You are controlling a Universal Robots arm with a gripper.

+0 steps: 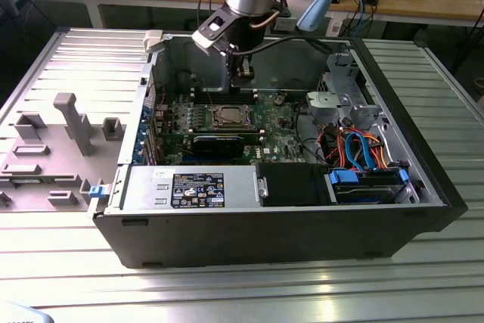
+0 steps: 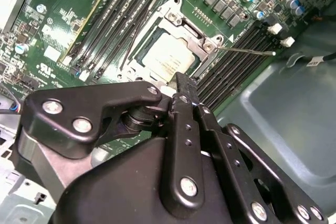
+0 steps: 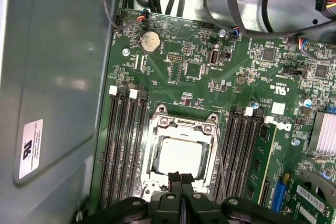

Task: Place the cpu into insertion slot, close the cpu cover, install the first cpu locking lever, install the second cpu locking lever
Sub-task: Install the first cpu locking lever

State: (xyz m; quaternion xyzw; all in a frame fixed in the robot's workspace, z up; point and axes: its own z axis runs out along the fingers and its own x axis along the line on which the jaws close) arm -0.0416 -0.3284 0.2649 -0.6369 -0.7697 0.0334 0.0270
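Note:
The cpu [image 3: 181,156] [image 2: 165,53] lies flat in the insertion slot [image 1: 229,116], its pale face showing through the window of the cpu cover [image 3: 184,124] [image 2: 198,46]. The cover lies down over the chip. A thin metal locking lever [image 2: 247,51] sticks out sideways from a corner of the socket. My gripper [image 3: 181,178] [image 2: 181,85] [image 1: 240,77] hovers just above the socket's edge. Its black fingers are shut together with nothing between them.
Long black memory slots [image 3: 123,140] [image 3: 239,145] flank the socket. The open computer case [image 1: 423,149] walls in the green board, with a power supply [image 1: 197,187] at the front and a cabled drive cage [image 1: 363,156] at the exterior view's right. A grey fixture tray [image 1: 53,134] lies left.

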